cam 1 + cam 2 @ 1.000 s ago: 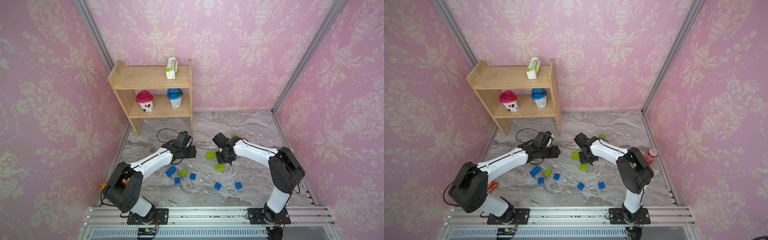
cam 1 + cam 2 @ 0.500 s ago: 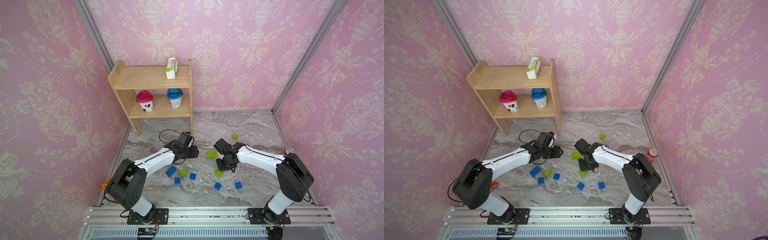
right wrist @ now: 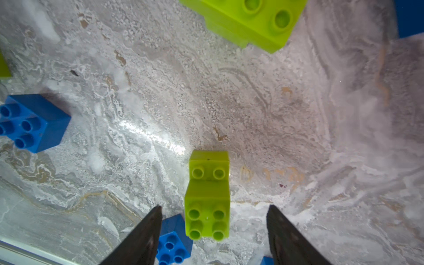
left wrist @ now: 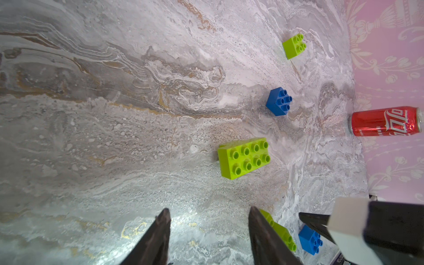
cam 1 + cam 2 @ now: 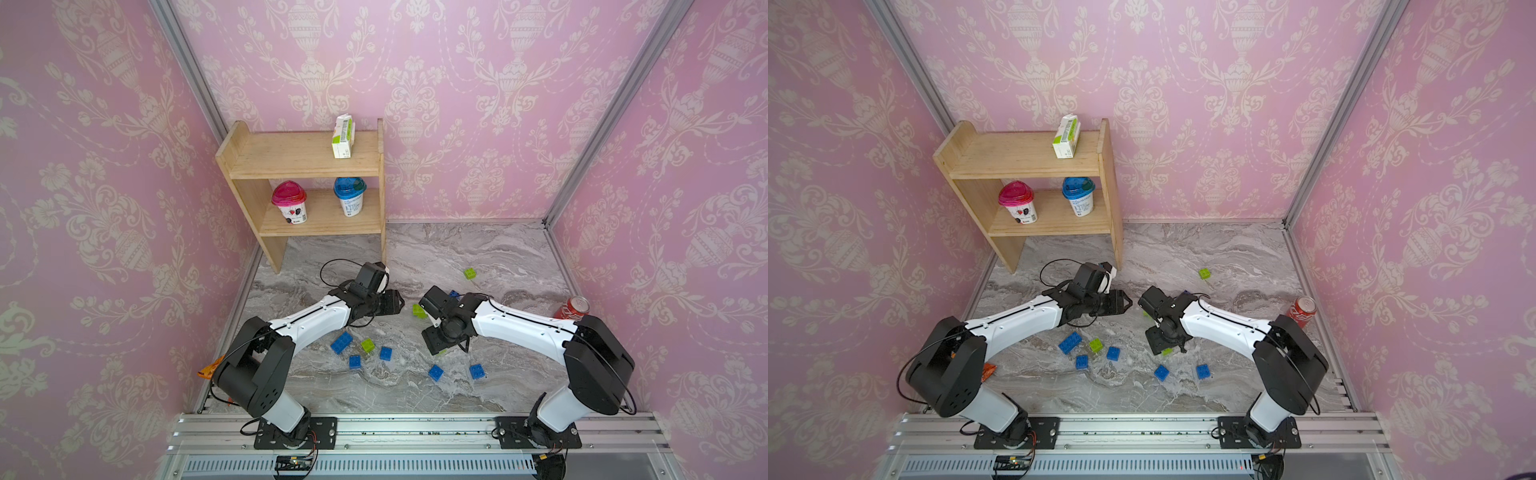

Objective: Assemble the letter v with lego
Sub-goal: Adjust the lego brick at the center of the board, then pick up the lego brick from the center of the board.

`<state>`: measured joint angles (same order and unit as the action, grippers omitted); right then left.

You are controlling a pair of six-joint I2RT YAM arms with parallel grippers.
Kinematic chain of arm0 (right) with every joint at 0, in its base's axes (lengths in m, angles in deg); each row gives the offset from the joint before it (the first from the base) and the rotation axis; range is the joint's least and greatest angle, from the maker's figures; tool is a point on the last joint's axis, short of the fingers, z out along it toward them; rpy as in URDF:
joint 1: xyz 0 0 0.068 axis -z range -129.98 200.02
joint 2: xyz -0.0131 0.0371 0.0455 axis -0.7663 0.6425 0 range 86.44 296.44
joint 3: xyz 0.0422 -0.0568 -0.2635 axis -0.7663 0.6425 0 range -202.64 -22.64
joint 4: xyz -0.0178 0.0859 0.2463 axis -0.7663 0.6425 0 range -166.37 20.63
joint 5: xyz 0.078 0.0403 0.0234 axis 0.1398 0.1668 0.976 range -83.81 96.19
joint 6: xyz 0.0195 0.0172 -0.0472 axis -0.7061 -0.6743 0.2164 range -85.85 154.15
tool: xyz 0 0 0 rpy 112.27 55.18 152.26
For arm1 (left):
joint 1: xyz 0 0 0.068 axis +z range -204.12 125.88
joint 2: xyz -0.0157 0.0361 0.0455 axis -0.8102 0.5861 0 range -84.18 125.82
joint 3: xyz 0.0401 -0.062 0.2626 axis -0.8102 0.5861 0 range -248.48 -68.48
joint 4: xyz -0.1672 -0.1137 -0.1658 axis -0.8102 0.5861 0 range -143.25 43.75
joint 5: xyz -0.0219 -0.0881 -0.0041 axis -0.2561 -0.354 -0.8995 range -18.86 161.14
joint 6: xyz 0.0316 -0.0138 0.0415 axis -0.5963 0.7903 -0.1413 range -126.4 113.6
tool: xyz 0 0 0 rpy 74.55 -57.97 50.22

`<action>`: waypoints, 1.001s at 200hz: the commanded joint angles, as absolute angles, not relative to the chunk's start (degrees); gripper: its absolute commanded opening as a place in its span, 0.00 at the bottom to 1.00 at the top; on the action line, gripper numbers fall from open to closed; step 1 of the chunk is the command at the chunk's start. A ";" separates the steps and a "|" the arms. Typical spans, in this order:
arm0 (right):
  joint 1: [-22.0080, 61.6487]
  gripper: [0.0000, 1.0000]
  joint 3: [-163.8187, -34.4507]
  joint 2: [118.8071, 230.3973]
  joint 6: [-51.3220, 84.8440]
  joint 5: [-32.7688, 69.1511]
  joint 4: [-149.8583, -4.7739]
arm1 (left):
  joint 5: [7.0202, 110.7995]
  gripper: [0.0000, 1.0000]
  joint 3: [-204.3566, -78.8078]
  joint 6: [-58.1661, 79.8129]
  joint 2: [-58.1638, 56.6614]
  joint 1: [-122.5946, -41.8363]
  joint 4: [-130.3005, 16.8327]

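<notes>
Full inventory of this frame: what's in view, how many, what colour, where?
shelf: 1, wooden, back left corner
carton: 1, white-green, top shelf
cups: 2, pink-lidded and blue-lidded, lower shelf
soda can: 1, red, by right wall
scrap: 1, orange, left edge of table
blue lego: 6, scattered on table, one partly behind right arm
green lego: 3 loose, lime, on table
green stack: 1, lime, stepped, between fingers of right gripper, untouched
left gripper: 1, black, open, empty
right gripper: 1, black, open

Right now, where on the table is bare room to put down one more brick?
Bare: the back of the table, between the shelf, the back wall and the lone green brick; also the front strip between the blue bricks and the rail. Crowded: the middle, among the other bricks.
</notes>
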<state>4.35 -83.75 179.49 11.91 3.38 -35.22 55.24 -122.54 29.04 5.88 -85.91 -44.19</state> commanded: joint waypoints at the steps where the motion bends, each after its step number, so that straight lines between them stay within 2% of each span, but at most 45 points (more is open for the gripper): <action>1: 4.21 0.69 -82.89 181.51 12.20 2.88 -37.30 | 53.39 0.56 -121.65 30.85 7.22 -86.09 -45.30; 36: 4.23 0.56 -82.86 183.87 11.82 1.32 -37.98 | 52.71 0.56 -120.97 32.33 7.74 -85.87 -46.55; 88: 4.41 0.49 -81.80 185.13 11.63 1.77 -39.43 | 51.72 0.55 -120.24 34.28 8.69 -85.76 -48.43; 137: 4.46 0.46 -81.48 184.69 11.03 1.83 -39.56 | 51.88 0.55 -119.98 34.59 8.91 -85.76 -48.70; 178: 4.46 0.51 -79.14 181.60 9.85 2.25 -41.45 | 51.80 0.55 -120.12 34.74 9.32 -85.67 -48.64; 200: 4.42 0.47 -77.29 180.07 9.11 2.42 -43.28 | 51.89 0.55 -120.25 34.74 9.25 -85.58 -48.59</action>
<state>4.40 -79.13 182.58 11.12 2.40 -41.49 53.16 -120.75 33.66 8.61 -85.84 -48.50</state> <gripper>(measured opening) 0.487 0.546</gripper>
